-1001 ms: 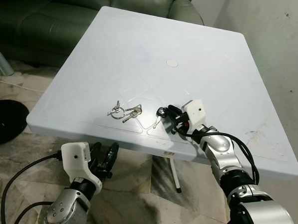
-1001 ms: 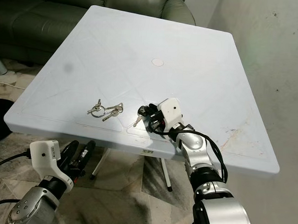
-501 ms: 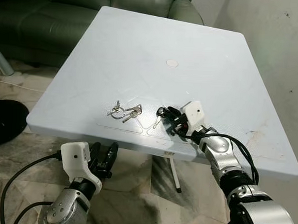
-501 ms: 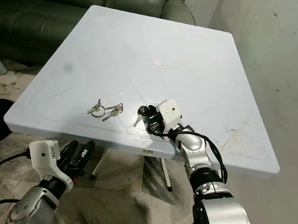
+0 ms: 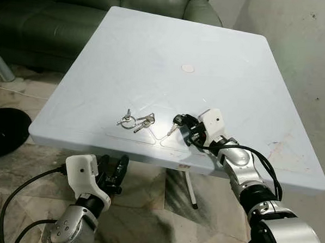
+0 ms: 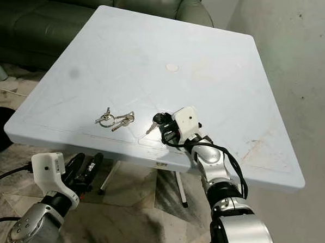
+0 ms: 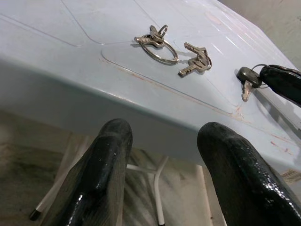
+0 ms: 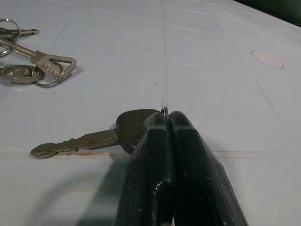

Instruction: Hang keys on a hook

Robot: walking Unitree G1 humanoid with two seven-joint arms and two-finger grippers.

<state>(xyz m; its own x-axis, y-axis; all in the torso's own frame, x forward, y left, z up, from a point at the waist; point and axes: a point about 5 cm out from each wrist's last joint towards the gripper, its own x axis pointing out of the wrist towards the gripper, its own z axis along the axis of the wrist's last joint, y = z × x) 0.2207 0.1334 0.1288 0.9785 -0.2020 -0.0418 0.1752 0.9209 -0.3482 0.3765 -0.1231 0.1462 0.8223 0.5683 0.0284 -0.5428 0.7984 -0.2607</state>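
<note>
A pale blue worktop (image 5: 220,54) stands before a green sofa (image 5: 53,18) on a marble floor. Below its near edge, at the left, the left claw (image 5: 112,173) hangs with its fingers spread wide. On the worktop lies a bunch of silver keys (image 5: 136,120). Just right of it, the right claw (image 8: 167,123) is pressed together on the ring of a dark-headed key (image 8: 94,137), which rests on the surface.

Right gripper (image 8: 168,123) pinched — left gripper (image 7: 162,141) spread.
</note>
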